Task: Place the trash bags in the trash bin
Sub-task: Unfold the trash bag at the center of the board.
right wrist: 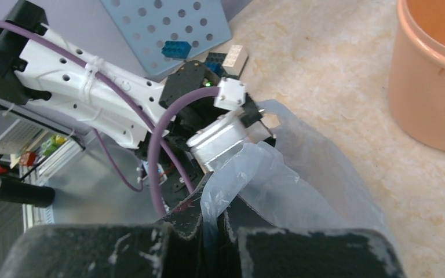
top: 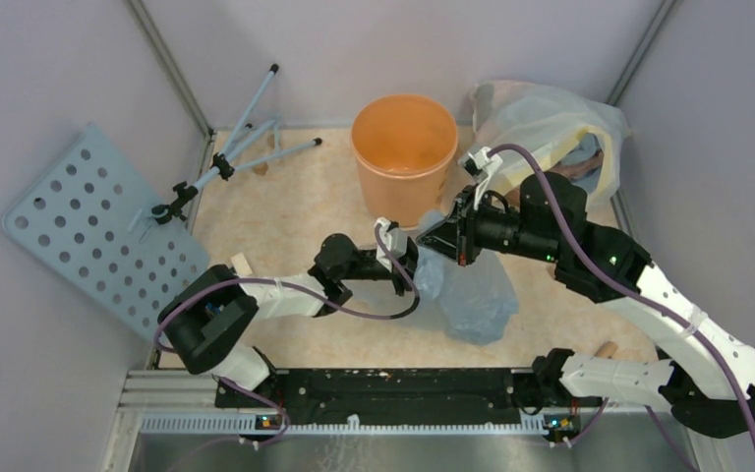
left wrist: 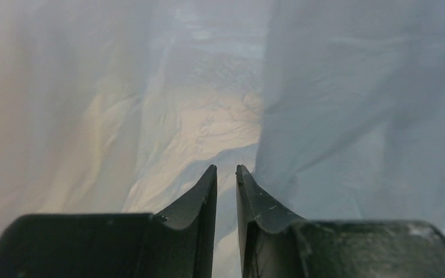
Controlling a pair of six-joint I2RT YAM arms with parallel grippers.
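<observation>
Grey-blue bag [right wrist: 290,191] film is pinched in the right gripper [right wrist: 213,215], its jaws clamped together on a gathered fold. From there the bag drapes down to the table [top: 295,216], just in front of the bin [top: 405,147] and not yet in it. The left gripper [left wrist: 226,171] is pushed into the bag with jaws narrowly apart; whether film lies between them cannot be told. The bag is best spread by the left, then lifted over the bin. Bag and bin are shown together from the top and by the right wrist view, the jaws only by the wrist views.
</observation>
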